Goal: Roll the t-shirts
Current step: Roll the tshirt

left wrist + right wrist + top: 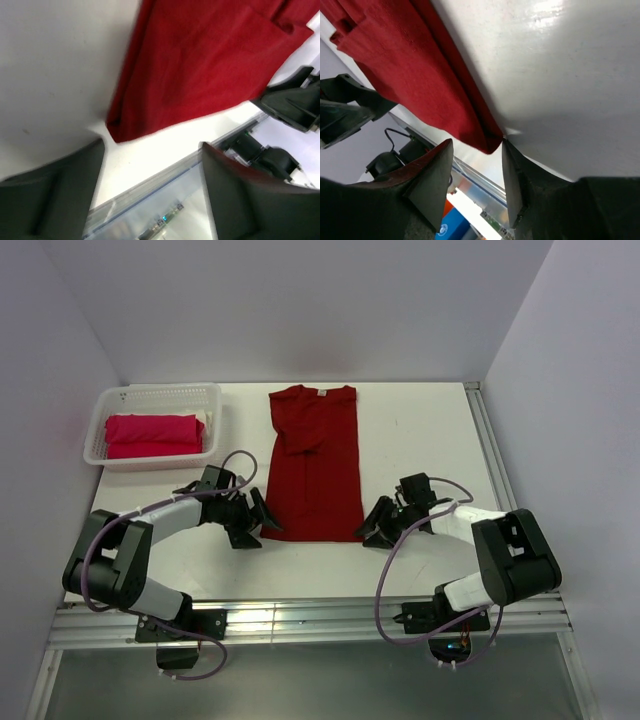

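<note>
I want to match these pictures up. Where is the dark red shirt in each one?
Top external: dark red shirt, middle of table.
Left wrist: shirt fills upper right.
Right wrist: shirt fills upper left.
Shared: metal rail along the table's near edge.

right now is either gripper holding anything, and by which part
Nothing is gripped. The left gripper and right gripper are both open, each poised at a bottom hem corner of the crimson t-shirt.

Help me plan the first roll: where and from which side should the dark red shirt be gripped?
Likely the left hem corner for the left gripper, the right hem corner for the right gripper, each from its outer side. The dark red shirt lies flat, a narrow strip, collar far, those corners nearest the open grippers.
</note>
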{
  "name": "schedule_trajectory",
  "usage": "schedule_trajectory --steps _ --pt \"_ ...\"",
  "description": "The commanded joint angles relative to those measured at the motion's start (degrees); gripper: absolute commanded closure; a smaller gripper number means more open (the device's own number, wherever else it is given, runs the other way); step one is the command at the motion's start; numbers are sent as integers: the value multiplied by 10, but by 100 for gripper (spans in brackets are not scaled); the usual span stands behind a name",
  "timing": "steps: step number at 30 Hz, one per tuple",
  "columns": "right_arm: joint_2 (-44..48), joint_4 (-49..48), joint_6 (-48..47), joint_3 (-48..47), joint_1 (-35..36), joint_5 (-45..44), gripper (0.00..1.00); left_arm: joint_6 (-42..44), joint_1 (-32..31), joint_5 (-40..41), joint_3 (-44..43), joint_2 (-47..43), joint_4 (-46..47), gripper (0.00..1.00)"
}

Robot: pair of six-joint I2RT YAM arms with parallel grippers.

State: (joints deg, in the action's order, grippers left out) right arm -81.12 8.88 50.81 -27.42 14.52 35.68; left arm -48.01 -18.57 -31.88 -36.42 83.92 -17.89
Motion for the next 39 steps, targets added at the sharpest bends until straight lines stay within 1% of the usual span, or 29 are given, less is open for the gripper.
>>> schedule_trajectory --steps 1,2,4,6,9,11,12,13,15,17,18,19,20,21,22,26,29,31,35,37,39 --pt "-4 -34 27 20 9 -61 49 2 0 52 9 21 29 24" --pt "-2 -38 39 22 9 -66 50 -1 0 57 9 23 30 30" --pt "0 -48 46 26 9 -76 52 -5 0 75 8 23 34 39" --pt "-5 -51 54 25 9 -79 53 -8 0 85 7 18 35 40" --pt "-25 -55 57 21 9 -76 58 -2 0 99 1 26 29 42" --pt "-28 -61 61 22 9 -76 63 1 0 103 -1 39 29 47" --pt "-29 -59 61 21 9 -76 68 0 0 103 -1 41 30 48" --pt "-29 -58 61 18 9 -77 70 0 0 107 1 44 31 52" --pt "-30 -61 58 17 9 -71 76 2 0 111 0 50 33 56" --pt "-32 -55 51 11 9 -72 83 4 0 117 0 58 36 68" --pt "-35 -49 49 7 9 -72 91 5 0 118 -1 62 37 76" --pt "-38 -48 46 4 9 -70 95 6 0 121 -2 69 37 79" --pt "-41 -44 43 3 10 -63 99 6 0 123 -3 70 38 86" --pt "-47 -41 40 -3 9 -61 100 5 0 122 -4 73 40 98" --pt "-47 -36 35 -5 9 -61 100 5 0 121 -5 73 39 100" --pt "-44 23 12 -19 9 -71 100 4 -3 123 -2 60 22 100" --pt "-29 33 4 -4 9 -67 100 -12 -17 127 27 41 29 100" --pt "-18 36 -4 14 9 -68 100 -34 -36 123 56 28 46 100" --pt "5 50 -7 47 9 -55 100 -73 -73 125 90 1 51 100" --pt "21 66 -10 54 9 -50 100 -89 -93 132 97 -30 41 100" --pt "46 111 -21 49 9 -52 100 -111 -107 135 101 -59 12 100"
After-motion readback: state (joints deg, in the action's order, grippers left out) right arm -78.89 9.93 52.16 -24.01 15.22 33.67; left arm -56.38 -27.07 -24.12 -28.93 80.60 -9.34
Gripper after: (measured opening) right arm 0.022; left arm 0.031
